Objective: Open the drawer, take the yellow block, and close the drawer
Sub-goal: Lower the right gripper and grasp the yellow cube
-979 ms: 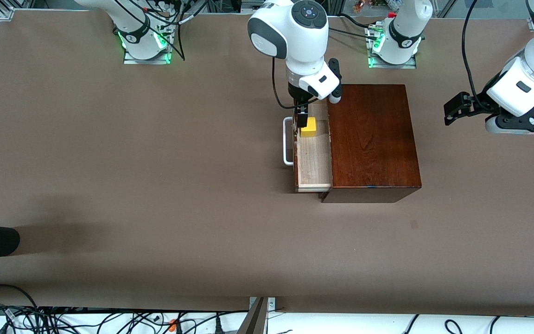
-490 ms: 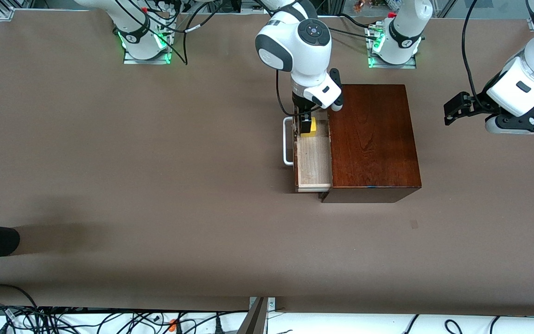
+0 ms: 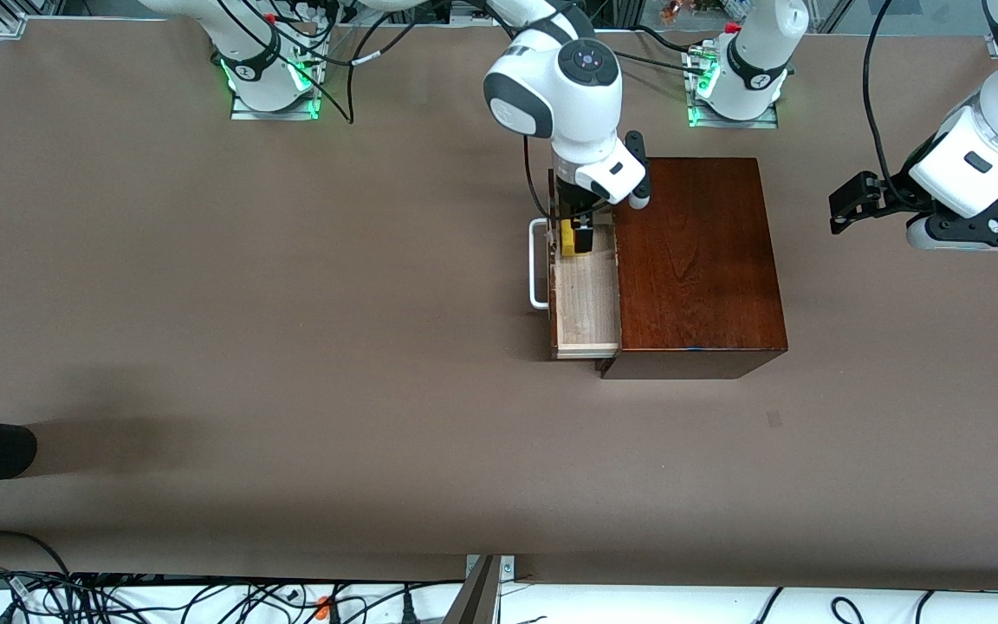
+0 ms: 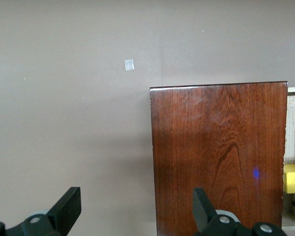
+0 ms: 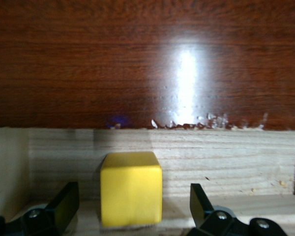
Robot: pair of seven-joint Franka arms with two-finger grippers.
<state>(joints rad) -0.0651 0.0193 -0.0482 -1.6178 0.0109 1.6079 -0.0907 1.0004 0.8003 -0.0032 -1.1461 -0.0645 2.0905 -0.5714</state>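
Yellow block (image 5: 131, 188): sits on the pale floor of the open drawer (image 3: 587, 303), in the part farthest from the front camera, near the drawer's front.
My right gripper (image 3: 575, 237): down inside the drawer, fingers spread wide, the block between them and touching neither; in my wrist view one finger (image 5: 64, 204) shows at nine o'clock of the block, the other at three o'clock.
Handle (image 3: 537, 264): white bar on the drawer front, toward my right arm's end of the table.
Wooden box (image 3: 696, 260): reddish-brown, drawer pulled partly out.
My left gripper (image 4: 136, 209): waits in the air over the table past the box at my left arm's end, fingers spread, nothing between them.
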